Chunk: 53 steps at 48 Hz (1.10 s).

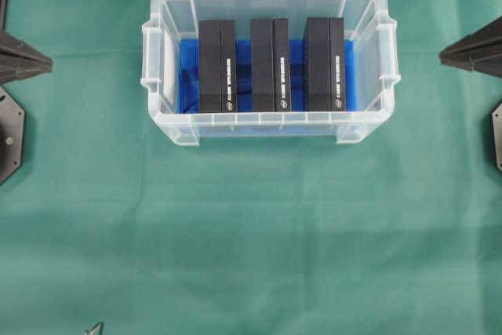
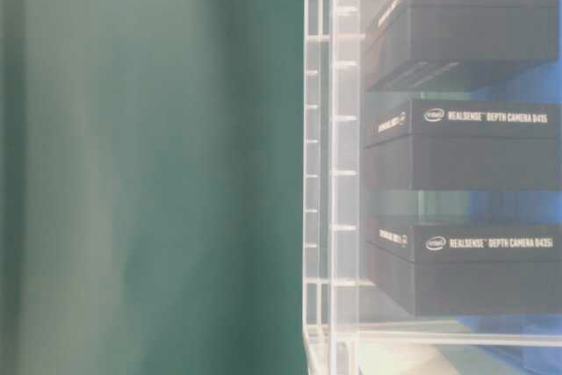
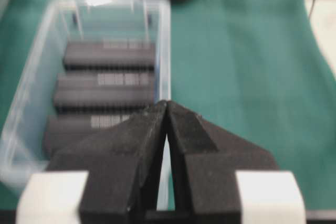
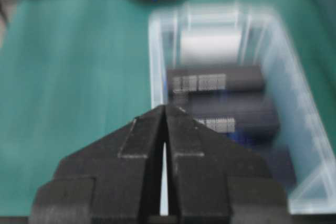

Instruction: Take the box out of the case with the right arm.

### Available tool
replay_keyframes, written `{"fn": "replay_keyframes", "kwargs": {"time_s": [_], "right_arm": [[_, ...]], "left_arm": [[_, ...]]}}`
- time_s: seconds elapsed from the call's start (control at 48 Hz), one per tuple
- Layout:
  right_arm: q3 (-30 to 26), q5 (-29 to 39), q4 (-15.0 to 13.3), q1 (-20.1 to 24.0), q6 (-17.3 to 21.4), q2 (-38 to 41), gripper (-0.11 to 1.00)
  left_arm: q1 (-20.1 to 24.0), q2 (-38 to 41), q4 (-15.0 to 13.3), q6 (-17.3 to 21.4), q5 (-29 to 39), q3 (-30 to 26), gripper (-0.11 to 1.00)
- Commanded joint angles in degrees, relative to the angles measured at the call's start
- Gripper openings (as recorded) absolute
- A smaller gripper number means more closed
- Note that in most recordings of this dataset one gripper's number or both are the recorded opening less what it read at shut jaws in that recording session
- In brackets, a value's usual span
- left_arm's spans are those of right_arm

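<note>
Three black boxes (image 1: 272, 65) stand side by side in a clear case (image 1: 165, 45) on green cloth (image 1: 251, 225). Right gripper (image 4: 164, 109) pinched closed, holding nothing, well outside the case.

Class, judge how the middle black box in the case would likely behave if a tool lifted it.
The middle box looks stiff, with crisp square edges, so probably won't flex. Its smooth faces may slip. Standing narrow and tall in the case, it could tip against a neighbour.

So that's three black RealSense depth camera boxes (image 1: 217, 66) (image 1: 271, 64) (image 1: 325, 63), one clear plastic case (image 1: 269, 127), and two grippers (image 1: 49, 60) (image 1: 443, 54) at the edges.
</note>
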Motion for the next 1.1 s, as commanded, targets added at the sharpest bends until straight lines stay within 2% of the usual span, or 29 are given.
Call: {"fn": "replay_keyframes", "kwargs": {"time_s": [0.0, 0.187, 0.333, 0.479, 0.749, 0.812, 0.916, 0.999, 1.082], "right_arm": [[-3.96, 8.26, 0.00, -0.18, 0.00, 1.58, 0.00], [-8.26, 29.00, -0.09, -0.18, 0.00, 5.54, 0.00], [-9.58, 41.75, -0.09, -0.18, 0.35, 8.44, 0.00], [-9.93, 48.78, -0.18, -0.18, 1.05, 10.28, 0.00], [-10.02, 49.22, -0.79, -0.18, 2.37, 10.11, 0.00], [-9.93, 49.39, -0.97, -0.18, 4.57, 10.20, 0.00], [-9.93, 49.66, -1.41, -0.18, 11.87, 10.11, 0.00], [-10.02, 49.75, -1.58, -0.18, 18.72, 10.11, 0.00], [-9.93, 49.66, -1.58, -0.18, 27.95, 10.37, 0.00]], "left_arm": [[-0.97, 1.76, 0.09, -0.09, 8.70, -4.04, 0.00], [-2.20, 6.06, 0.09, -2.02, 29.36, -8.53, 0.00], [-2.64, 9.14, 0.00, -3.96, 41.31, -10.37, 0.00], [-3.34, 9.84, 0.00, -4.04, 43.59, -10.55, 0.00], [-3.52, 9.32, 0.00, -4.31, 43.59, -10.46, 0.00], [-3.52, 9.40, 0.09, -4.31, 43.59, -10.55, 0.00], [-3.52, 9.32, 0.09, -4.39, 43.59, -10.55, 0.00], [-3.52, 9.40, 0.09, -4.39, 43.59, -10.46, 0.00], [-3.52, 9.40, 0.09, -4.48, 43.59, -10.55, 0.00]]}}
